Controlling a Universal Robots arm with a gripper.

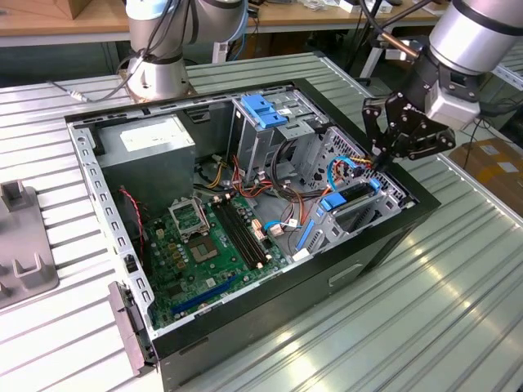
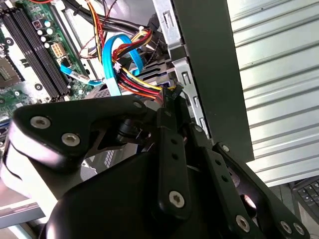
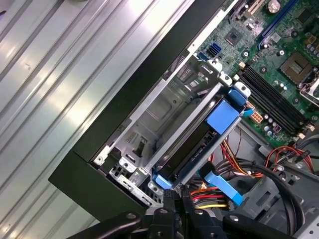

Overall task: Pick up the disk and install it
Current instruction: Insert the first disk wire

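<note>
The disk (image 3: 192, 149) sits tilted in the metal bay (image 3: 164, 107) at the edge of the computer case (image 1: 384, 245), blue rails showing. The gripper (image 3: 175, 196) has its fingers closed on the plug of some colored wires right at the disk's near end, by its blue corner. I think it should push slow and straight, and keep hold of the colored wires' plug.

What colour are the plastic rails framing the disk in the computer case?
Bright blue, on the disk in its metal bay; clearest in the first wrist view.
</note>
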